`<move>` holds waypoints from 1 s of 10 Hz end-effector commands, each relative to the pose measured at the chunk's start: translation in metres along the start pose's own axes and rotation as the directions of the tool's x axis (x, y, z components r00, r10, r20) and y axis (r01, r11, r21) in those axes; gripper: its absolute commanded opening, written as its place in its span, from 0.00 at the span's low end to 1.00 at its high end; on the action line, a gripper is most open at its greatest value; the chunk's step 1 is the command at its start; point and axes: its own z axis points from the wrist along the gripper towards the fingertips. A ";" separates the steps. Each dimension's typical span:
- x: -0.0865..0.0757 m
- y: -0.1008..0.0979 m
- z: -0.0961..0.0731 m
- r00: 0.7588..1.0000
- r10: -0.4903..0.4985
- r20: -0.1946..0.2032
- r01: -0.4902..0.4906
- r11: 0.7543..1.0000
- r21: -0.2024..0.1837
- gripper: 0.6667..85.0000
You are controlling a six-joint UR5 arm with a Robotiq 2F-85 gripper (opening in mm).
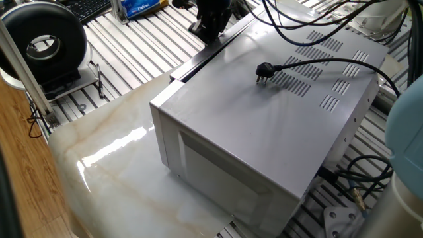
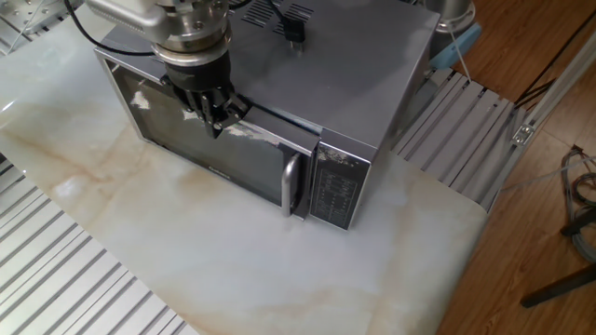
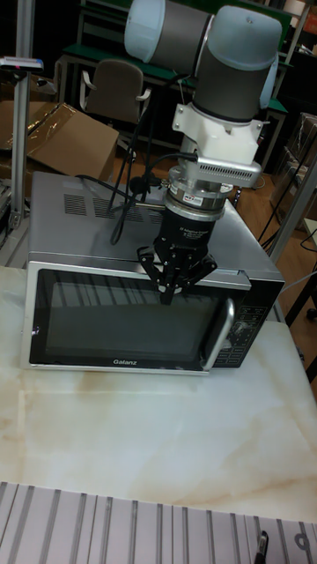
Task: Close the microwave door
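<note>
Marble worktop (image 2: 233, 251) carries the microwave (image 1: 277, 112); hand (image 3: 168, 295), fingers pressed together w/ nothing between, touches the microwave door (image 3: 123, 322) top edge (nearly flush).

Readable text: brand name "Galanz" in pale letters on the lower black frame of the microwave door (image 3: 123, 319), near its bottom-centre, tall fixed view. Control panel (image 3: 248, 328) right of the door carries button markings, too small to read. Blue packet (image 1: 142, 5) at the table's far edge bears print, illegible.
</note>
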 end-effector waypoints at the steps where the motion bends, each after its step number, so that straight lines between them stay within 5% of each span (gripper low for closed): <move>1: 0.008 0.005 -0.002 1.000 0.016 0.006 -0.016 1.000 -0.008 0.00; 8: 0.016 0.002 0.001 1.000 0.015 0.026 -0.014 1.000 -0.009 0.00; 10: 0.008 -0.004 -0.012 1.000 0.004 -0.023 -0.004 1.000 0.009 0.00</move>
